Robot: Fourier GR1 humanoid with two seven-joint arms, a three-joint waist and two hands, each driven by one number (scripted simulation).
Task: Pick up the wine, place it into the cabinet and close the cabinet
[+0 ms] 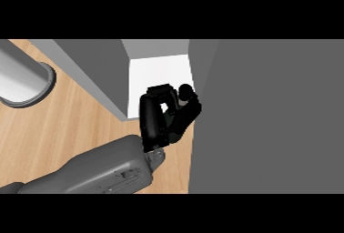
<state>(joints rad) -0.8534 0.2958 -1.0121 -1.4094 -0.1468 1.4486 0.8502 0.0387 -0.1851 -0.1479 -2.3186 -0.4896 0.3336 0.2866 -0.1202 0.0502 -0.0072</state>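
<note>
The robot's hand [166, 116] is reaching into the cabinet [161, 73] opening beside the door [269, 113], fingers curled, though I cannot tell around what. The wine is showing nowhere. Next, I'd judge, comes withdrawing and swinging the door shut.

From my station I look steeply down on a light wooden counter [60, 132], its grain running across the lower left of the view. At the far left edge a grey cylindrical object [23, 79] with a dark rim stands on the wood, cut off by the frame; I cannot tell what it is. A grey cabinet [269, 118] rests on the counter and fills the right side, with a pale inner floor [161, 73] showing between its grey panels. I see no bottle on the bare wood.
</note>
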